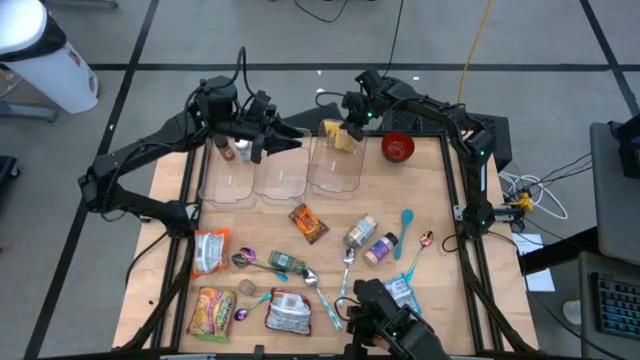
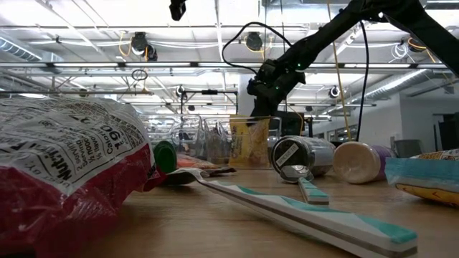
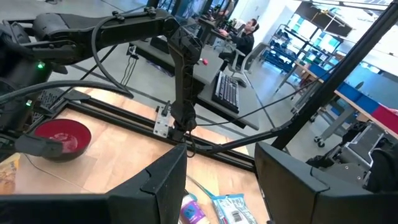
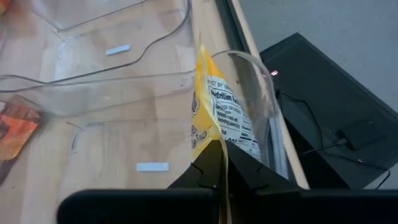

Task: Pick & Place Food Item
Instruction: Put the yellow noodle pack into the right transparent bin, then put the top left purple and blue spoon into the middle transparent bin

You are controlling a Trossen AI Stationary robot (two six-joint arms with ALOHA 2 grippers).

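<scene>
- My right gripper [image 4: 222,163] is clamped shut on the yellow snack packet [image 4: 214,112], pinching its upper edge; packet hangs off my fingertips
- Packet sits over the clear bin [image 1: 335,165] directly under me, the rightmost of three clear bins; its far end looks inside the bin's rim in my wrist view
- Low view shows the packet [image 2: 250,142] just below my gripper, roughly upright, near the bin wall; can't tell if it touches the bin floor
- Red bowl [image 1: 397,148] just beside me on the outer side, empty as far as I see
- My left gripper [image 1: 262,135] waits above the middle bin, fingers [image 3: 163,186] part-way apart, nothing between them
- Progress guess: pick done, carry done, I'm at the drop spot; release not done
- Left to do: let go of the packet, lift clear
- Other stuff well away from me on the table, untouched: orange packet [image 1: 308,223], small jars [image 1: 361,232], spoons [image 1: 407,219], chip bags [image 1: 211,250]
</scene>
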